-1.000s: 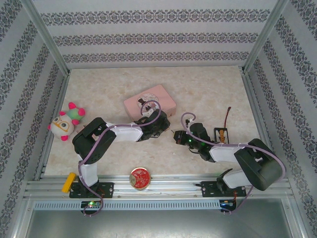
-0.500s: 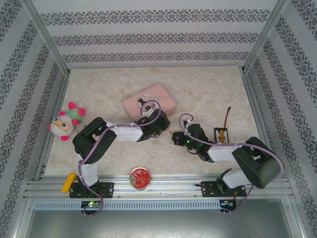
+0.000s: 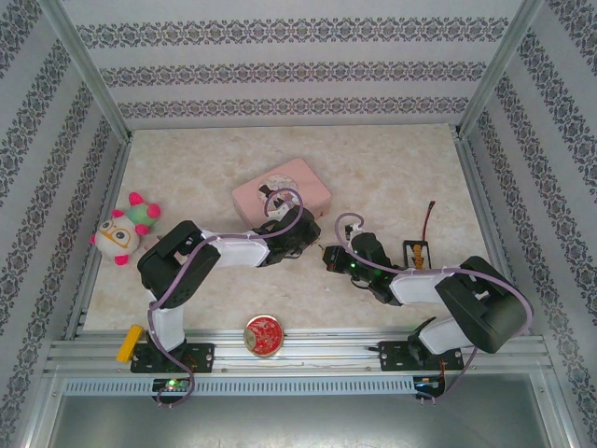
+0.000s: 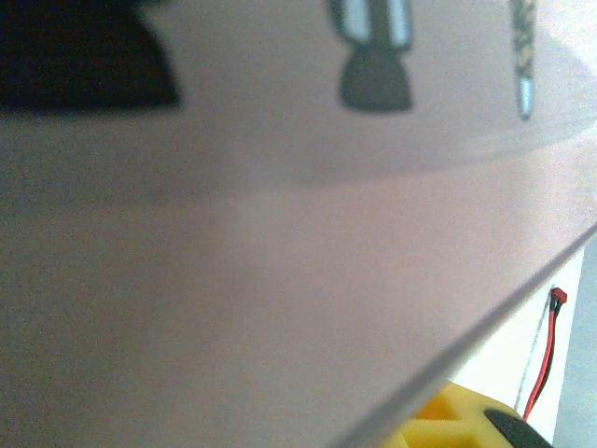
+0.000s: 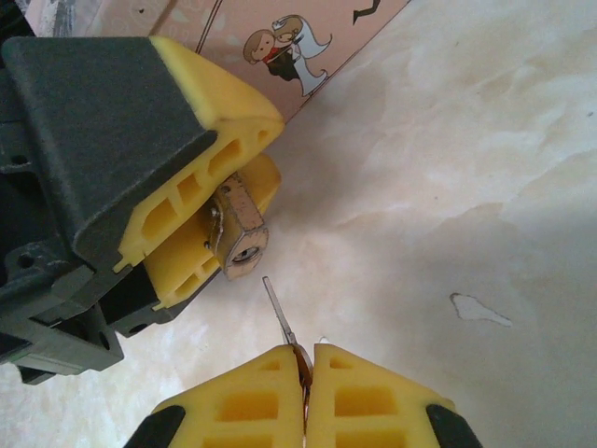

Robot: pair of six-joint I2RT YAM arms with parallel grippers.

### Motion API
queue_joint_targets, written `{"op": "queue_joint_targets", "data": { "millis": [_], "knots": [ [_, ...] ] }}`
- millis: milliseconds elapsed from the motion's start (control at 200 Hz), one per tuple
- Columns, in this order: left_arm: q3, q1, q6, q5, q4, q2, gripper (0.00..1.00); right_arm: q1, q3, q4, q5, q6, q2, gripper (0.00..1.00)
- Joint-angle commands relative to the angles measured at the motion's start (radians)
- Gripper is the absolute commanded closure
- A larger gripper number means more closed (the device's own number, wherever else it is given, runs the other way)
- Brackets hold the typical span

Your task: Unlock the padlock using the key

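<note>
Overhead, the right arm has crept left over the last second, closing the gap to the left arm at frame centre, just below the pink tin box (image 3: 308,187).

Right wrist view: the left gripper (image 5: 266,154) pinches the padlock (image 5: 238,224) at centre left, keyhole end poking out toward the camera. The right gripper (image 5: 306,353), bottom centre, is pressed together on the key (image 5: 280,313). The blade tip is just short of the keyhole, apart from it, low and right of it and slanted.

My reading: the approach is nearly done and insertion has not begun. The tilt needs correcting first.

Hard to make out:
- The shackle is buried between the yellow pads.
- The key's bow is mostly swallowed by the grip, and its teeth are unreadable.
- The left wrist view is a pink blur, likely the box side.
- Overhead, lock and key are too small to separate.
</note>
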Motion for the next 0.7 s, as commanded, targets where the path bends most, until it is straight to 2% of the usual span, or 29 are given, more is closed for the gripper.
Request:
{"op": "queue_joint_targets", "data": {
  "millis": [0, 700],
  "knots": [
    [-0.022, 0.004, -0.133, 0.145, 0.083, 0.047, 0.90, 0.010, 0.052, 0.031, 0.030, -0.004, 0.022, 1.00],
    [-0.025, 0.004, -0.140, 0.147, 0.090, 0.045, 0.90, 0.013, 0.046, 0.088, 0.002, 0.005, 0.056, 1.00]
  ]
}}
